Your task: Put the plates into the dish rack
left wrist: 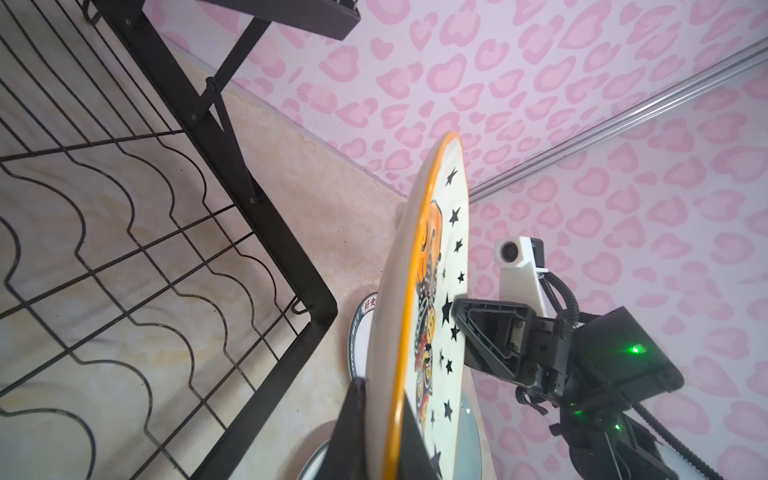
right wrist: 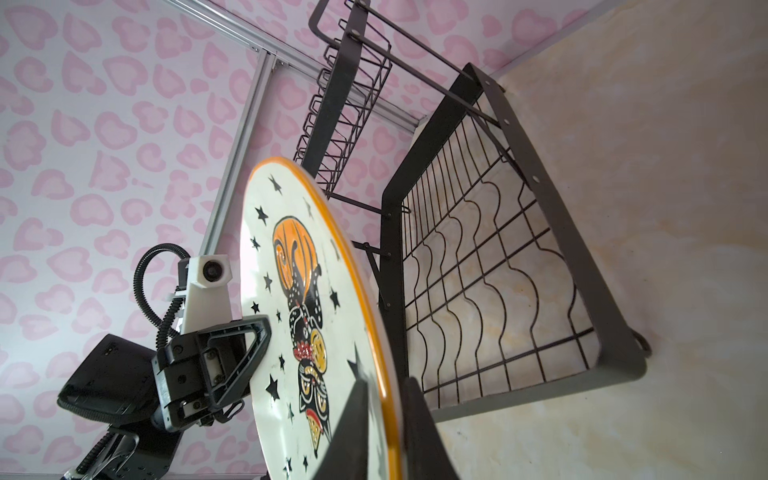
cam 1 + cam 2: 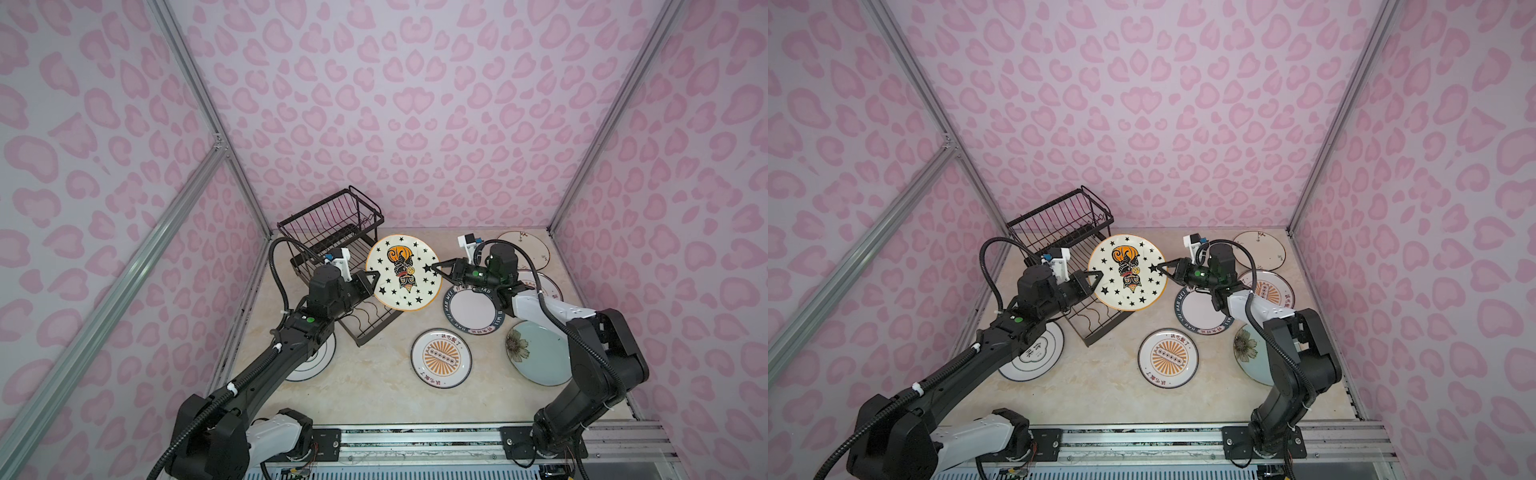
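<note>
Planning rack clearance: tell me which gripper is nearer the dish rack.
Left. The left gripper grips the star plate right by the dish rack; the right gripper is at the plate's far rim.

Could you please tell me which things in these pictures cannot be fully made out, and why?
- White ringed plate: in both top views the left arm covers part of it.
- Pale blue-green plate: in both top views the right arm hides part.
- Star plate: in both wrist views it is cut off by the picture's edge.
- Whether the right arm's jaws clamp the star plate's rim: in the right wrist view they straddle it, but contact is unclear.
</note>
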